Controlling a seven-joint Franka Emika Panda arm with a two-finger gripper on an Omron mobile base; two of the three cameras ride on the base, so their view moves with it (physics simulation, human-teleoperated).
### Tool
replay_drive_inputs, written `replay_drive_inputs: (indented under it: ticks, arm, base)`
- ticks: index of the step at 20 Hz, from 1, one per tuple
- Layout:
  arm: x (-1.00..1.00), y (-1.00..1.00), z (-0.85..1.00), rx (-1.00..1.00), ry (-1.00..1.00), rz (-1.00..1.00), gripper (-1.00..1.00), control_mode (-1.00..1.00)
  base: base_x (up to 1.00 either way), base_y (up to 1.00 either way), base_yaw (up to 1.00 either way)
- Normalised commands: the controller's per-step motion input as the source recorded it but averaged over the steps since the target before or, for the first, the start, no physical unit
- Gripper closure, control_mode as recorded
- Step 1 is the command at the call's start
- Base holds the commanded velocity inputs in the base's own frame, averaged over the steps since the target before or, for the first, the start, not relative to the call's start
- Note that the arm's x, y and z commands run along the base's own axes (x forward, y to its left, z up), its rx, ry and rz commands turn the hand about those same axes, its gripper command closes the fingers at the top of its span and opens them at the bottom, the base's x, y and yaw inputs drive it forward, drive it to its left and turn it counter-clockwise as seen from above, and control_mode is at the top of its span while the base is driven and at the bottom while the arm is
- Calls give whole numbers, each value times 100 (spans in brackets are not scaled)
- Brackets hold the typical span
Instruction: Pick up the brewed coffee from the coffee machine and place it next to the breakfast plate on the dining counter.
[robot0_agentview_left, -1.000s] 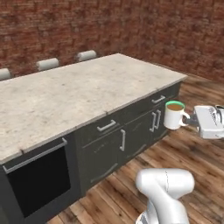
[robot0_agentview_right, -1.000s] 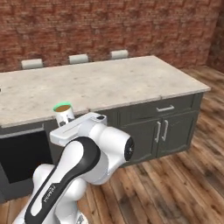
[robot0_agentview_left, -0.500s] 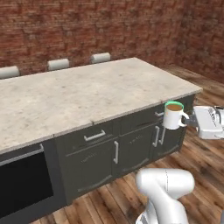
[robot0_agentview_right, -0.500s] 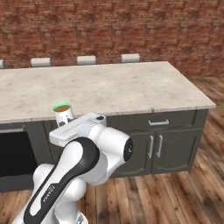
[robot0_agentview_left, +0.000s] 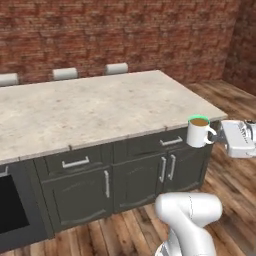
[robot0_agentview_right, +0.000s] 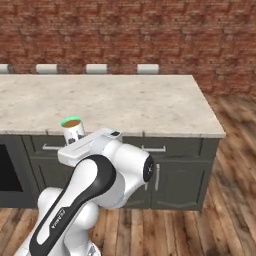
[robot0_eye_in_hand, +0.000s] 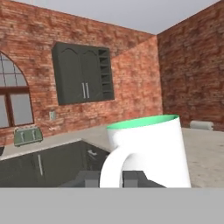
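Mug (robot0_agentview_left: 199, 133) sits mid-right in the left base view, just off the table (robot0_agentview_left: 95, 112) corner, held upright in the air. My gripper (robot0_agentview_left: 218, 135) is clamped on its handle. It's rigid ceramic, probably slick, and full of coffee, so I'd keep it level. No plate in sight yet.

Wide bare stretch across the dining counter (robot0_agentview_left: 90, 110) — nothing standing on the stone in either base view. Bar stools (robot0_agentview_right: 148, 69) along the far edge — brick wall (robot0_agentview_right: 125, 30) behind.
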Motion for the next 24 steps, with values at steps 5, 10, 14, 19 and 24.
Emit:
replay_drive_inputs:
  ticks: [5,10,14,19,24]
  arm:
    - [0,0,0,0,0,0,100,100]
    - [0,0,0,0,0,0,100,100]
    - [0,0,0,0,0,0,100,100]
    - [0,0,0,0,0,0,100,100]
    - [0,0,0,0,0,0,100,100]
  base:
    - [36,-100,29]
    - [34,-100,29]
    - [31,-100,28]
    - [31,-100,28]
    - [30,-100,29]
